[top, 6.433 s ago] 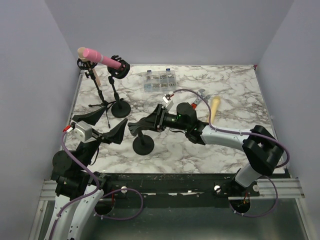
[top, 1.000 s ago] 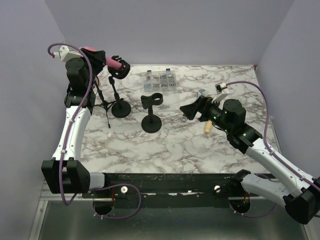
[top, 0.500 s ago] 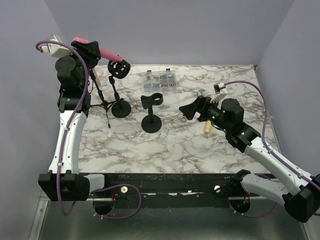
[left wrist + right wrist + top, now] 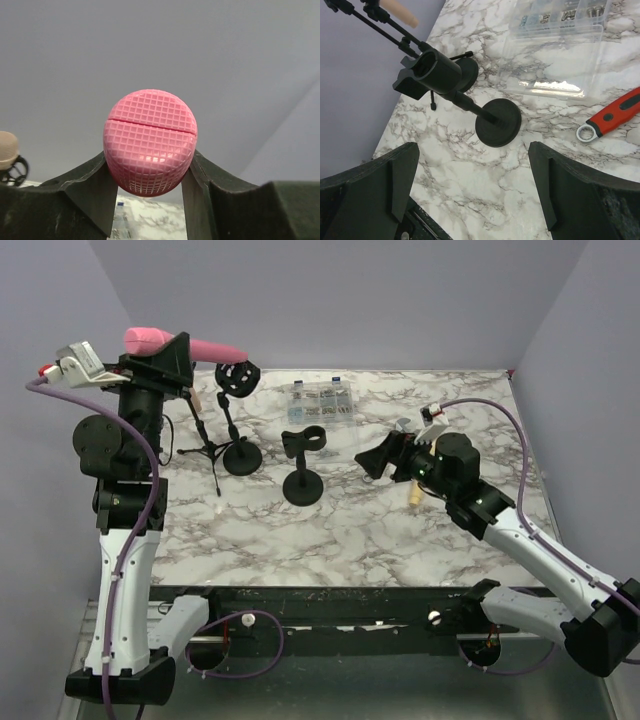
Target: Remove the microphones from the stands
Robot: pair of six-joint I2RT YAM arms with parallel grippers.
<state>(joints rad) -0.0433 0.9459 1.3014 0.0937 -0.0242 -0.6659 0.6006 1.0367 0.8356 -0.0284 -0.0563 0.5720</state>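
Note:
The pink microphone [image 4: 205, 346] hangs level in the air at the back left, my left gripper [image 4: 176, 350] shut on its body just behind the head. Its mesh head [image 4: 150, 141] fills the left wrist view, wedged between my left gripper's [image 4: 149, 186] two black fingers. The handle's tail sits just above the black stand's shock mount [image 4: 238, 378]; I cannot tell whether they touch. That stand's round base [image 4: 242, 456] rests on the marble. My right gripper [image 4: 378, 461] hovers open right of centre, nothing between its fingers [image 4: 395, 185].
An empty black ring stand [image 4: 303, 468] [image 4: 445, 80] is mid-table. A tripod [image 4: 203, 435] holding a beige microphone [image 4: 7, 150] stands by the left wall. A clear parts box [image 4: 320, 401], a red wrench [image 4: 612, 114] and another beige microphone [image 4: 412, 496] lie around my right arm.
My left arm has risen and swung left, carrying the pink microphone up and away from the shock mount. The right arm has moved off to the right, its gripper opening.

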